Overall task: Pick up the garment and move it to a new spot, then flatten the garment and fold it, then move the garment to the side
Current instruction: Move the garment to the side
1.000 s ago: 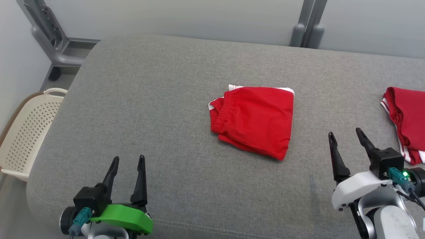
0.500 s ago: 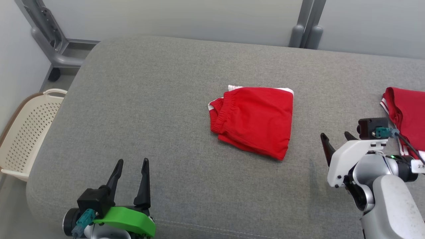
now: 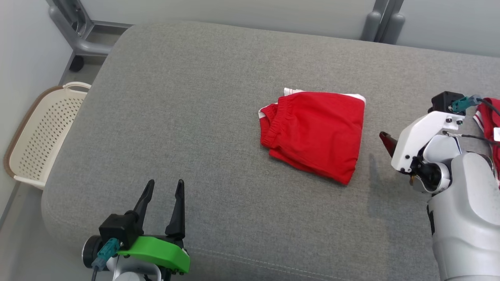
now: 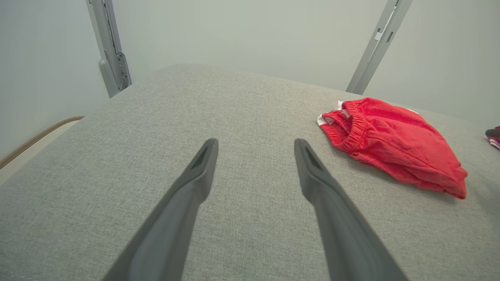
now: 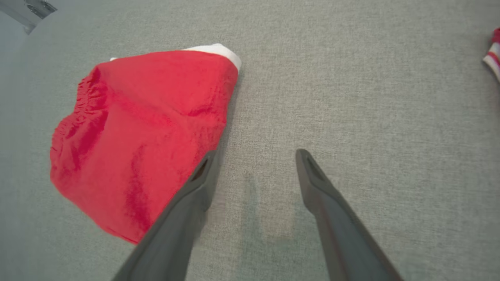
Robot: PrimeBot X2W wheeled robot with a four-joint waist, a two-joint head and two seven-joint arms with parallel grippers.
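The garment, red shorts [image 3: 314,134] with white trim and an elastic waistband, lies folded in the middle of the grey cushion [image 3: 203,97]. My right gripper [image 5: 256,154] is open and points down at bare cushion just right of the shorts [image 5: 144,128]; its left finger overlaps the shorts' right edge in the right wrist view. In the head view one dark fingertip [image 3: 386,138] shows past the white wrist. My left gripper [image 3: 165,183] stands open and empty near the front left, well apart from the shorts [image 4: 390,144].
A second red garment with white stripes [image 3: 488,117] lies at the cushion's far right [image 5: 493,54]. A cream perforated basket [image 3: 43,136] sits on the floor to the left. Grey metal frame legs [image 3: 74,27] stand behind the cushion.
My right arm came down, moved forward and tipped its gripper down toward the cushion beside the shorts. The head camera shifted, moving the whole scene. The left gripper barely moved.
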